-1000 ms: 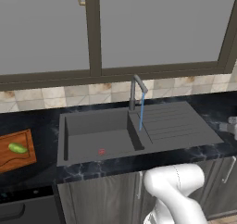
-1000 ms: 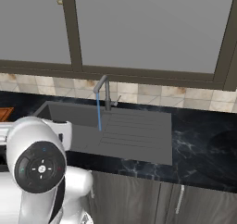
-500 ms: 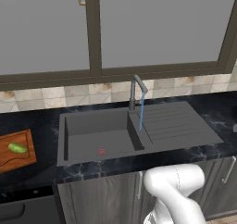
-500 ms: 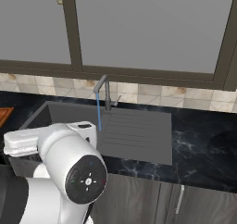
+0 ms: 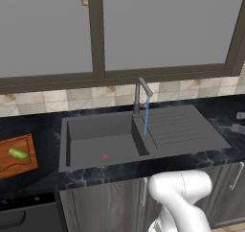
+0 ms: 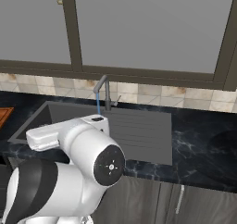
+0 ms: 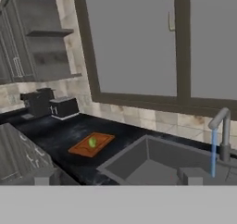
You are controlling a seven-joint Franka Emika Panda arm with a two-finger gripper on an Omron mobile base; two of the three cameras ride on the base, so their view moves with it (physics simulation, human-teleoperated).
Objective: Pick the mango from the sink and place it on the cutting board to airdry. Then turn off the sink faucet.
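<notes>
Mango (image 5: 18,153) sits on the cutting board (image 5: 16,159) in the left base view, left of the sink (image 5: 143,135); faucet (image 5: 141,96) runs a blue stream. Right base view: my arm blocks much of the basin, faucet (image 6: 105,91) pouring behind it. Hand view: my gripper (image 7: 115,177) with jaws wide apart, nothing between them, tips blurry, probably low at the frame bottom; board and mango (image 7: 92,142) ahead-left of it, faucet (image 7: 221,131) ahead-right.
</notes>
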